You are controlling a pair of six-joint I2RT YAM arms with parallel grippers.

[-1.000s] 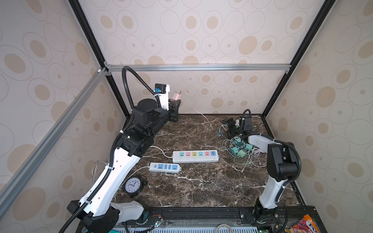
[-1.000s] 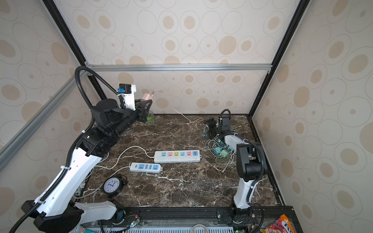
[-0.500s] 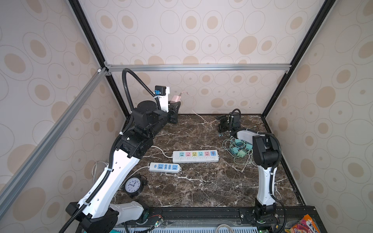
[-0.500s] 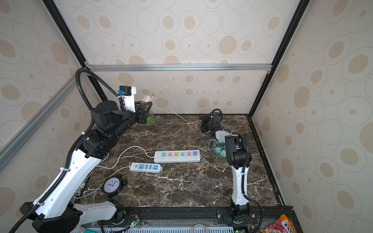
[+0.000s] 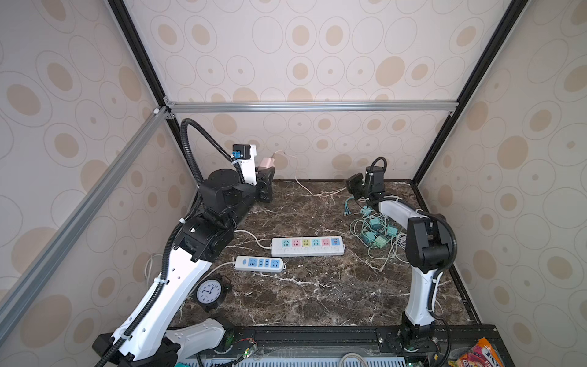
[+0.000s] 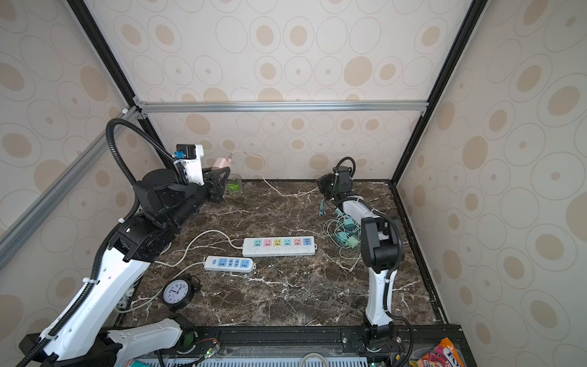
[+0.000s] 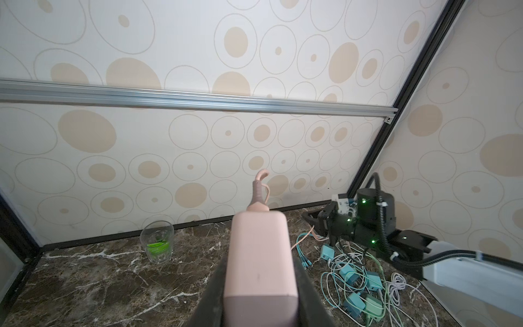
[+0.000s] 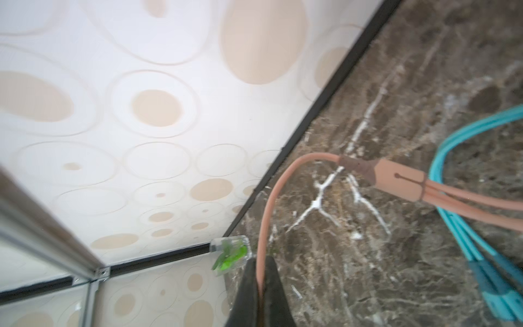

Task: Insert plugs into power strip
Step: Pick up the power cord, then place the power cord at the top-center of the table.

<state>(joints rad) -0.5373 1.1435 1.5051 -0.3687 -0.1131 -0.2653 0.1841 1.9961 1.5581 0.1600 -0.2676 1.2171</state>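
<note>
Pink plug (image 7: pixel 260 254) sits squarely between the fingers (image 7: pixel 210 294) of the left gripper (image 7: pixel 260 300), clamped on both flanks. Its body stands out past the tips, cable stub at the far end. It is raised off the tabletop (image 5: pixel 317 295), well apart from the power strip (image 5: pixel 307 246).

The right gripper (image 8: pixel 261 294) is nipped tight on the pink cable (image 8: pixel 266 220). The cable runs out between the tips and bends to a splitter block (image 8: pixel 396 181). The view is blurred, but it is probably that plug's lead.

The teal and mint plugs (image 5: pixel 378 232) are heaped below and to one side of those fingers.
</note>
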